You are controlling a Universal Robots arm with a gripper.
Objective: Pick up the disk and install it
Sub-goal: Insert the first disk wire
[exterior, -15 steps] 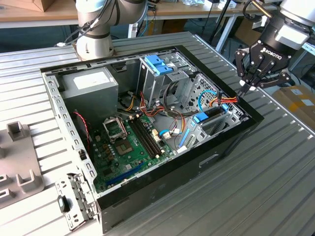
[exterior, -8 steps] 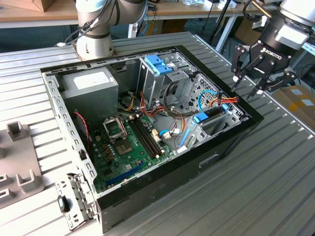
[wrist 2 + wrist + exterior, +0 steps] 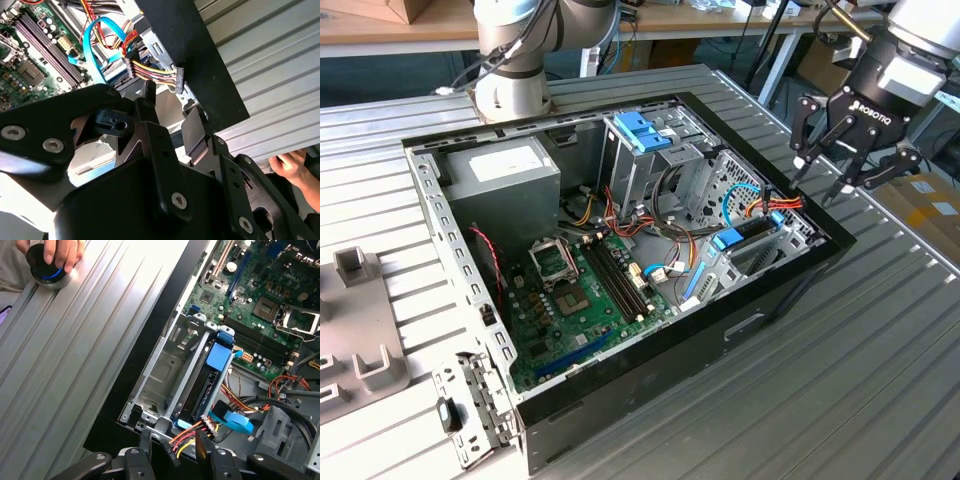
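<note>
step: approach, judged | gripper (image 3: 847,170) at exterior view's upper right, fingers spread, holding nothing | disk (image 3: 216,358) mid-right of first wrist view, already in bay of case (image 3: 775,296) | next: descend precisely over disk

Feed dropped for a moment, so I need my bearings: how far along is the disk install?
Looks done: the disk, blue-framed, stands edge-on inside the drive bay by the case wall. In hand: nothing; the gripper is open and hovers above that edge of the case. Left: I cannot tell whether the disk is fully seated or whether the coloured cable plug beside it is connected.
</note>
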